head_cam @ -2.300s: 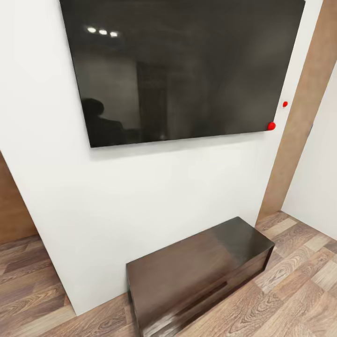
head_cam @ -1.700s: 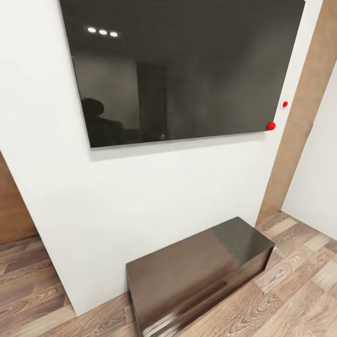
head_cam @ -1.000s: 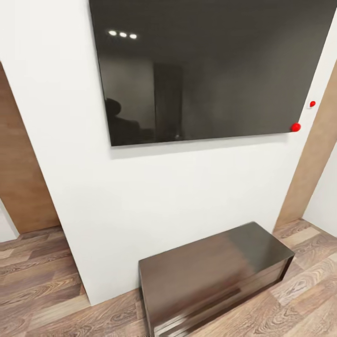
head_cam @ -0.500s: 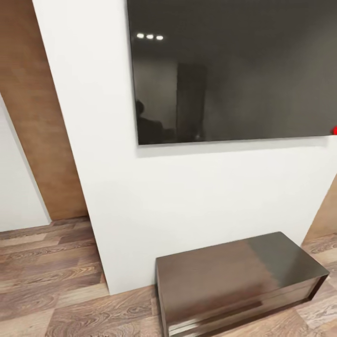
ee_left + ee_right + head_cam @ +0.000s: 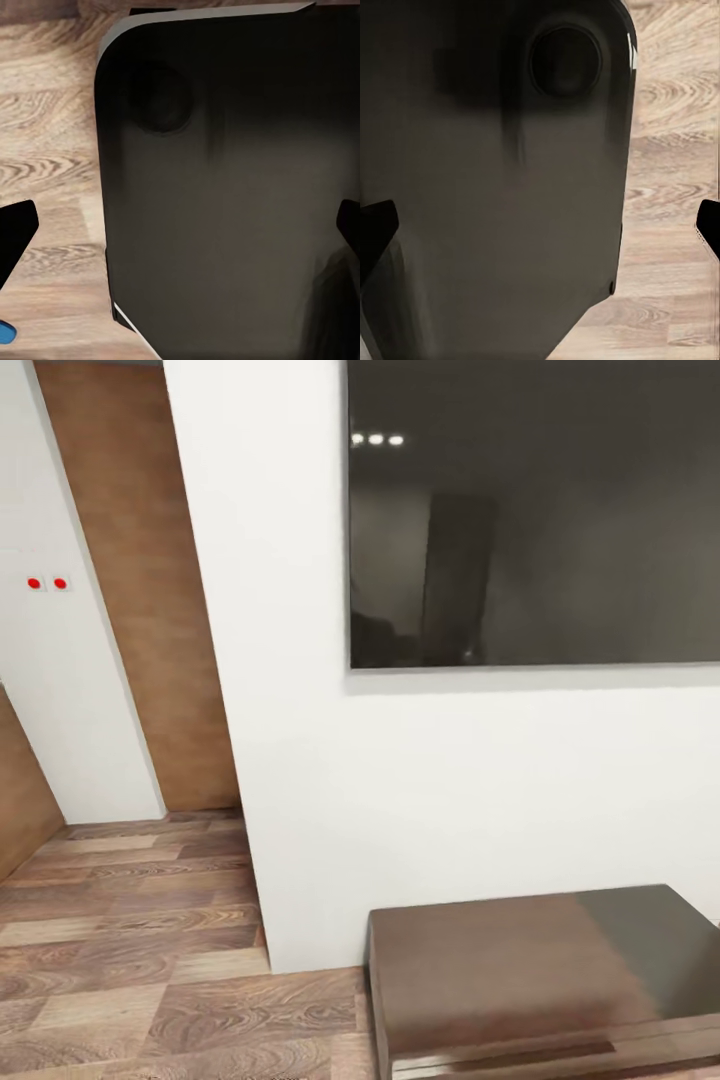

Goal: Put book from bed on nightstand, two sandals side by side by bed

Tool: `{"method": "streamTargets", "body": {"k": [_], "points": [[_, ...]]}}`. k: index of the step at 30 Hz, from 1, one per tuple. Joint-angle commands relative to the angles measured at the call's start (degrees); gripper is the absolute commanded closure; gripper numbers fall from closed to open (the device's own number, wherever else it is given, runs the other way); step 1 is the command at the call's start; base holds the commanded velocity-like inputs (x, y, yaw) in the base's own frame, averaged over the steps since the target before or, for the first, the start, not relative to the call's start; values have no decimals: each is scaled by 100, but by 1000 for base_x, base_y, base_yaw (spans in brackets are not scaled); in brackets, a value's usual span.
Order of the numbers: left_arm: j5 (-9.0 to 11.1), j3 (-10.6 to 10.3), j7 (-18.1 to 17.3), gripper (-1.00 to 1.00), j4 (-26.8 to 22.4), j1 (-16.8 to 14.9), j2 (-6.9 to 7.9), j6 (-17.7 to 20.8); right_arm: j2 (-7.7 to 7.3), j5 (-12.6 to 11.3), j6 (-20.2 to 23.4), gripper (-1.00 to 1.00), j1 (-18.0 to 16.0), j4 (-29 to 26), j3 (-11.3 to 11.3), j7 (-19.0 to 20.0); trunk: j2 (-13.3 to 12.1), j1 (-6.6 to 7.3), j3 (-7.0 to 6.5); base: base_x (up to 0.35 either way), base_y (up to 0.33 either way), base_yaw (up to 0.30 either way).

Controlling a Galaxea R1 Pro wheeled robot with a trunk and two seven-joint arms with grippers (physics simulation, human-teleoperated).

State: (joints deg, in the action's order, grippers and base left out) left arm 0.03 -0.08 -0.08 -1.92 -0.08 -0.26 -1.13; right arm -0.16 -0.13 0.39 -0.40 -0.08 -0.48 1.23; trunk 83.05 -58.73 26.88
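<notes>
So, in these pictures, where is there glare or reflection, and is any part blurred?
Head view: the dark wall screen mirrors three ceiling lights and dim room shapes; the low cabinet's top has a soft sheen. Left wrist view: the robot's dark base looks smeared, the black fingertips soft. Right wrist view: similar smearing on the base.

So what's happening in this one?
Nothing is being handled: the robot is on its way. The head view faces a white wall with a dark screen above a low dark cabinet. Both hands, left and right, are open over the robot's dark base. A blue bit lies on the wood floor.
</notes>
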Motion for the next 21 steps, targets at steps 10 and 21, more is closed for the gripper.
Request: {"method": "streamTargets", "body": {"k": [10,21], "points": [[6,-8,-1,-100,-9,-1,-1,-41,-2,4,0,-100,-3,-1,-5,-9,3,0,5,0,0,293],[6,-4,-1,-100,-7,-1,-1,-192,-10,4,-2,-100,-4,-1,0,1,3,0,5,0,0,292]]}}
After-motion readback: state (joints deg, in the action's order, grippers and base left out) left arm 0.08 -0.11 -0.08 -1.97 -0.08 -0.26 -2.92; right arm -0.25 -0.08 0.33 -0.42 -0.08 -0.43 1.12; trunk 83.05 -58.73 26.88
